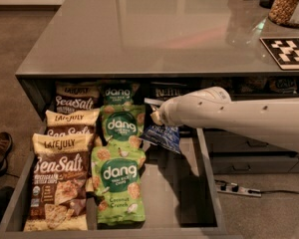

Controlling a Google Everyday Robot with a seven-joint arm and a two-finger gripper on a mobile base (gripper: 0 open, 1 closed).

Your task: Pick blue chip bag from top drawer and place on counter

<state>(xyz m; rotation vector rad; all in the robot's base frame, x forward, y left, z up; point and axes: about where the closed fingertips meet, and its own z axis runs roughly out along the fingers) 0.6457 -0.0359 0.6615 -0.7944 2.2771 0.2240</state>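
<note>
- While my arm [239, 116] reaches in over the right wall of the top drawer [210, 183], my gripper [157, 116] hangs above the middle of the drawer, closer to its back than to its front.
- My fingers are pinched on the top edge of the blue chip bag [164, 137], so they are holding it.
- The blue chip bag hangs tilted under my gripper, over the drawer's grey floor. I cannot tell if its low end touches the floor.
- Another dark bag [165, 91] pokes up at the very back of the drawer. Only its top shows.
- Three green dang bags [118, 183] lie in a row from the back of the drawer to its front, a little left of the middle.
- Brown Sea Salt bags [60, 183] lie in a row along the drawer's left wall.
- The counter [154, 29] is the shiny grey surface above the back of the drawer.
- A black and white square tag [286, 51] and a jar [286, 4] sit on the counter, off past the drawer's right side.
- A shoe [0, 151] is on the ground outside the drawer's left wall, and a white power strip [236, 188] lies outside its right wall.
</note>
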